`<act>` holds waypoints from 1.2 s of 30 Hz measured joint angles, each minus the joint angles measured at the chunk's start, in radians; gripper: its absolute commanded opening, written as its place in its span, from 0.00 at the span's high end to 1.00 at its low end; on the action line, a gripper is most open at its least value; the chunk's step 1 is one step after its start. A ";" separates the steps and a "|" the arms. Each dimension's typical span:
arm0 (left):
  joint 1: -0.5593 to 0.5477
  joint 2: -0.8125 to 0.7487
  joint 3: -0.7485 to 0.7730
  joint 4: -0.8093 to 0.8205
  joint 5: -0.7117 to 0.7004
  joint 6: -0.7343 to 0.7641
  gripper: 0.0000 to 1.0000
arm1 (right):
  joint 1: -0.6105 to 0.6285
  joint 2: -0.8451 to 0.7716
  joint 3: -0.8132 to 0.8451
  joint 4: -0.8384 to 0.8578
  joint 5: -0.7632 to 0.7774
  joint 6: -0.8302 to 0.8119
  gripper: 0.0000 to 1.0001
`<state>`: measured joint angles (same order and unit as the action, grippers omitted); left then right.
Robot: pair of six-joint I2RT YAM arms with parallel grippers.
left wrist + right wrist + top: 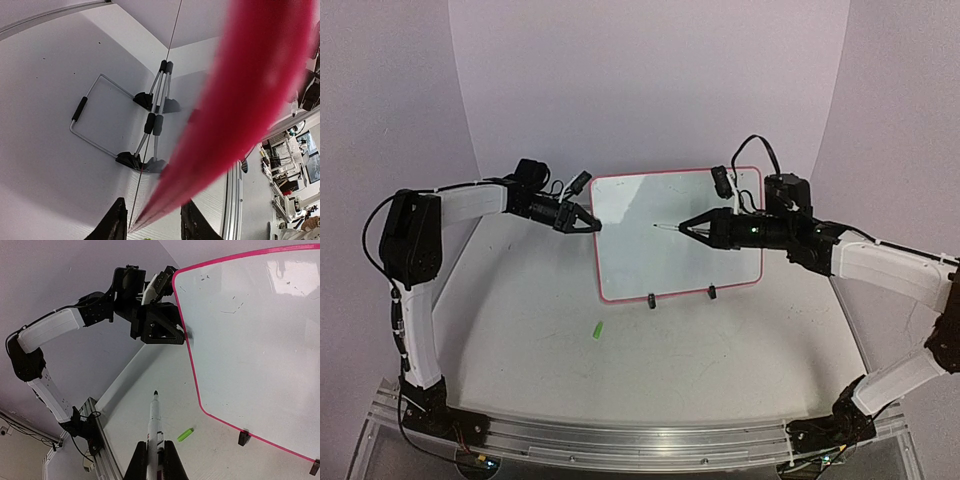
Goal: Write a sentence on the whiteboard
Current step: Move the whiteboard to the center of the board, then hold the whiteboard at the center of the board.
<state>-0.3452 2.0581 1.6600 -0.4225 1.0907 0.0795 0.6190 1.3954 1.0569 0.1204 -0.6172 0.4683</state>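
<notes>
I am seeing the whiteboard (pixel 675 250) standing upright at the far middle of the table (pixel 720 360), its face turned toward the arms and its black clip feet (pixel 651 299) resting on the tabletop. The left gripper (pixel 588 222) is reaching in from the left and pinching the board's left rim. In the left wrist view the blurred red-pink edge is running right between its fingers (pixel 116 222). Behind the board that same view is showing a wire stand (pixel 125 125) on the table. The right gripper (pixel 698 226) is hanging in front of the board's face, coming in from the right, with its fingers pressed onto a marker (pixel 670 226) that is pointing left. In the right wrist view I am reading the marker tip against the table beyond the board's left edge, so it appears to be off the surface, though I cannot tell the gap. A few faint marks are showing high on the board. A green cap (pixel 597 329) is lying on the table, near and to the left of the feet, apart from the board.
</notes>
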 measured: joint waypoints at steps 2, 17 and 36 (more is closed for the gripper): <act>-0.003 0.000 0.000 -0.001 -0.007 -0.003 0.54 | 0.003 0.015 0.000 0.000 0.007 0.000 1.00; -0.003 0.000 0.057 0.001 -0.056 0.003 0.61 | 0.017 0.135 0.114 0.085 0.056 0.005 1.00; -0.003 -0.001 0.082 -0.087 -0.076 0.132 1.00 | 0.021 0.354 0.318 0.103 0.040 -0.009 1.00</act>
<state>-0.3481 2.0575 1.7420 -0.5094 1.0145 0.2118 0.6403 1.7491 1.3753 0.2230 -0.5774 0.4591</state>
